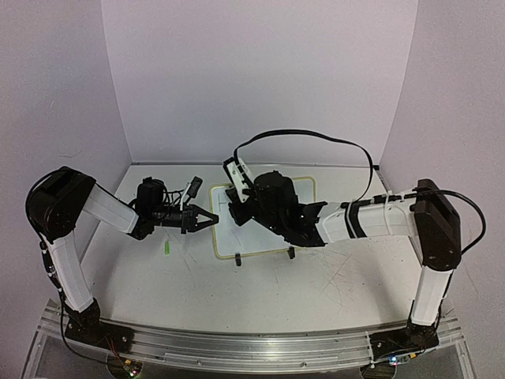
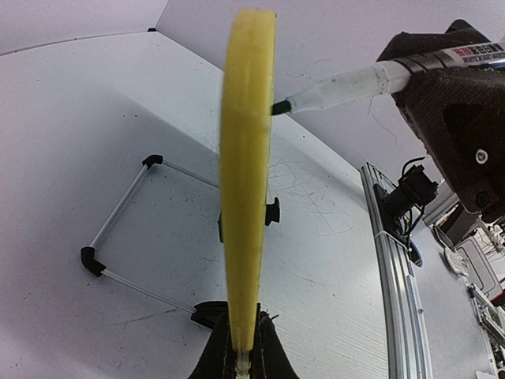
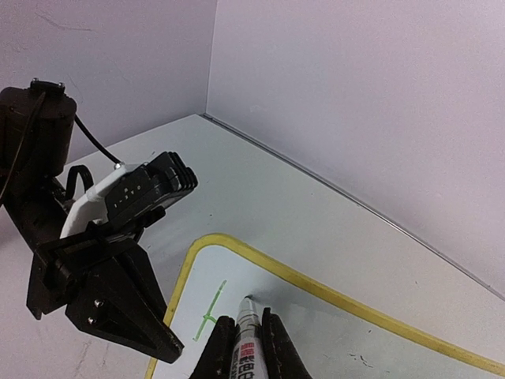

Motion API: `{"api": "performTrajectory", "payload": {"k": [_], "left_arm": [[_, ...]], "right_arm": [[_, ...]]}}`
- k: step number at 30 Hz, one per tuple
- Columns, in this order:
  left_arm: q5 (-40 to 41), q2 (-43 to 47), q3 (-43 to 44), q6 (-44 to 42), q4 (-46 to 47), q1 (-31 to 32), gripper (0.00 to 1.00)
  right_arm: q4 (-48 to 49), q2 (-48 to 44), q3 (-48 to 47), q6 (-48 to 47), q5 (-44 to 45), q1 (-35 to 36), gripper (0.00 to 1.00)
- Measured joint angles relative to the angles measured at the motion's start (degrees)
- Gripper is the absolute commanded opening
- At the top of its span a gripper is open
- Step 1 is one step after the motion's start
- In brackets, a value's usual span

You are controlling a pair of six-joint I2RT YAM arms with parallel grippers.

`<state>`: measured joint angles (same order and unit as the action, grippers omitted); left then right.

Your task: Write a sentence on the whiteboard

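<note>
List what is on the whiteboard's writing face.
A few green strokes near the whiteboard's corner, with the marker tip beside them. The right arm covers much of the rest.

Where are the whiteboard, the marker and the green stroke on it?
whiteboard (image 3: 331, 339): right wrist view, bare white face.
marker (image 2: 347, 85): left wrist view, pale barrel near tip.
green stroke (image 3: 213, 304): right wrist view, middle of the line.

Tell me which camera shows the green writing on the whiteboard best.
The right wrist view: green strokes show on the whiteboard beside the marker tip. From the top, the right arm covers much of the board and no writing can be made out. The left wrist sees the board edge-on, only its yellow rim.
</note>
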<state>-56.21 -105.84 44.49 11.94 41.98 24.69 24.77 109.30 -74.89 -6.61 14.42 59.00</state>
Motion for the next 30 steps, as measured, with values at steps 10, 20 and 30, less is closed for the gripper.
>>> {"api": "performTrajectory", "payload": {"k": [10, 20, 30], "left_arm": [[0.02, 0.00, 0.00, -0.02, 0.00, 0.00, 0.00], [0.22, 0.00, 0.00, 0.02, -0.13, 0.00, 0.00], [0.34, 0.00, 0.00, 0.00, -0.37, 0.00, 0.00]], "right_arm": [[-0.04, 0.10, 0.00, 0.49, 0.19, 0.02, 0.00], [-0.24, 0.10, 0.81, 1.65, 0.28, 0.07, 0.00], [-0.35, 0.10, 1.84, 2.92, 0.11, 0.28, 0.00]]}}
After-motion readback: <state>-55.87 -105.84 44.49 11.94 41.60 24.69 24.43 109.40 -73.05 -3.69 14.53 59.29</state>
